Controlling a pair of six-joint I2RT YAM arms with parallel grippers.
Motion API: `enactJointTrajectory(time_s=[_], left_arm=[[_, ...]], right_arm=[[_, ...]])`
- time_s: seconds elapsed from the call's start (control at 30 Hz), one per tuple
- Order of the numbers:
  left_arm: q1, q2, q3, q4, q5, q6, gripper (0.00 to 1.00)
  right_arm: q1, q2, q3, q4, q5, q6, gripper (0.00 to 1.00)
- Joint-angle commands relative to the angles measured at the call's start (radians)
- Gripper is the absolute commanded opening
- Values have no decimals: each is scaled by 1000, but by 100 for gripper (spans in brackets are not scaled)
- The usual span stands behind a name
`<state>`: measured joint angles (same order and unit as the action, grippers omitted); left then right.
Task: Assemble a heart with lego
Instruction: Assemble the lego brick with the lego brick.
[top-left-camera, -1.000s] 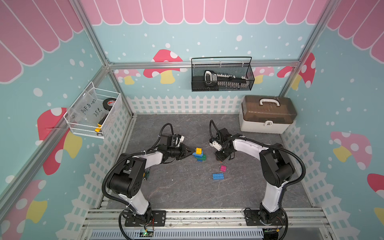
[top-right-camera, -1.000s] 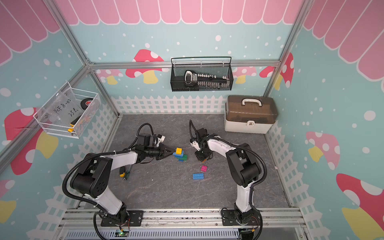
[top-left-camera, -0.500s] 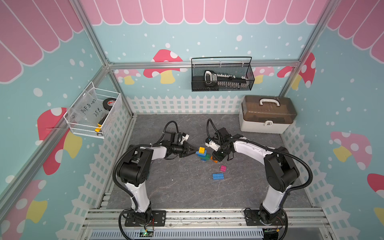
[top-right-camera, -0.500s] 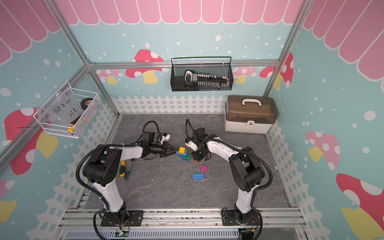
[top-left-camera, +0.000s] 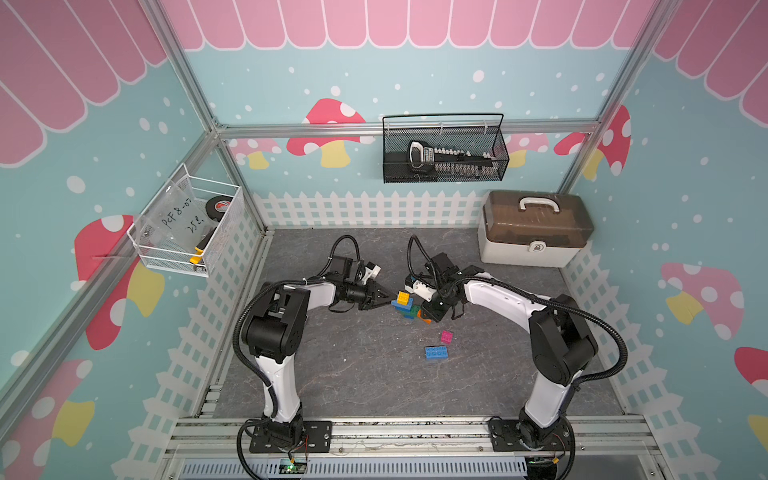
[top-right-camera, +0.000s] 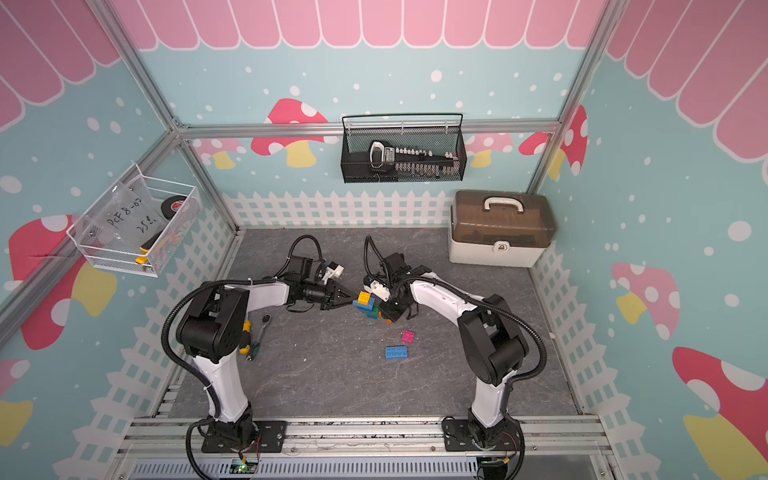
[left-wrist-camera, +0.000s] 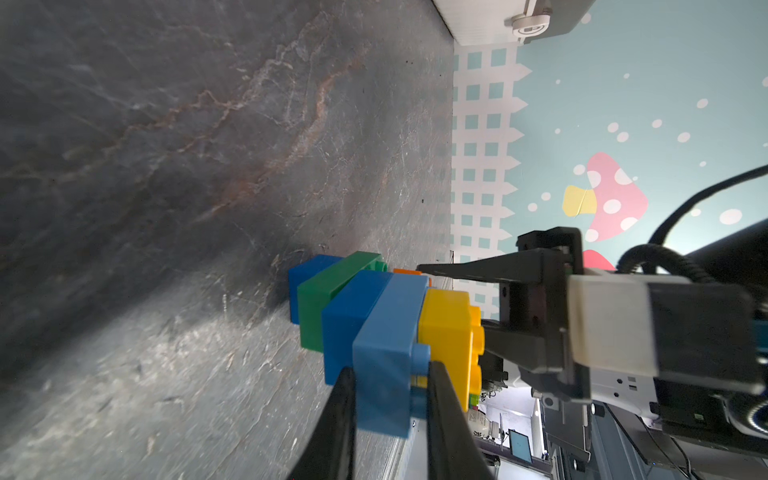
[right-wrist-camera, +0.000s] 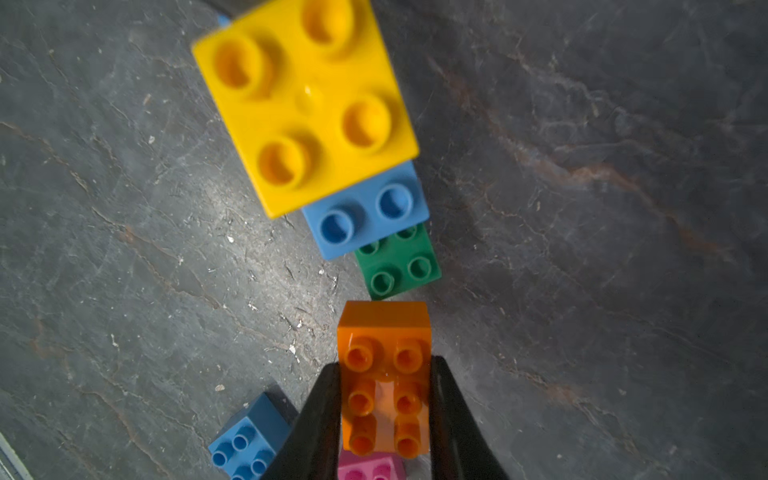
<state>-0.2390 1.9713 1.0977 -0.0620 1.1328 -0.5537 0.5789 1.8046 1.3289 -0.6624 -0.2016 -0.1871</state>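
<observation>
Orange plastic is sitting pinched in the right claw (right-wrist-camera: 384, 365) — the orange brick (right-wrist-camera: 384, 328) is being gripped by its two long sides, with its studs facing the same way as the stack's. It is being held just beside the green brick (right-wrist-camera: 399, 266) of the heart (top-left-camera: 405, 305); it is hanging a few centimetres over the mat. That half-built heart is standing on the mat (top-left-camera: 353, 374) between the two arms, with a yellow brick (right-wrist-camera: 305, 104) topping it. The left claw (left-wrist-camera: 390, 368) is clenching the light blue brick (left-wrist-camera: 390, 316) just under the yellow one, bracing the stack from the side.

Seating the orange piece is looking like the step in hand. Doing it well is calling for squaring its edges with the green brick's row first, then pressing straight down — a slanted push is risking a jammed corner and a levered stack. The left grip is needing to be firm during that push, since the stack is looking narrow at its foot. A pink brick (top-left-camera: 446, 336) and a loose blue brick (top-left-camera: 436, 353) are lying on the mat near the right arm, waiting.
</observation>
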Motion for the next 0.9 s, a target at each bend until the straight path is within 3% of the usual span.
enactJointTrajectory(time_s=[0.0, 0.33, 0.87], left_arm=[[7, 44, 12, -95, -69, 55, 14], [15, 62, 34, -99, -67, 52, 14], [7, 104, -39, 139, -30, -74, 14]], right_arm=[[10, -28, 43, -30, -1, -50, 27], [9, 46, 117, -61, 5, -79, 27], [22, 143, 164, -90, 23, -93, 27]])
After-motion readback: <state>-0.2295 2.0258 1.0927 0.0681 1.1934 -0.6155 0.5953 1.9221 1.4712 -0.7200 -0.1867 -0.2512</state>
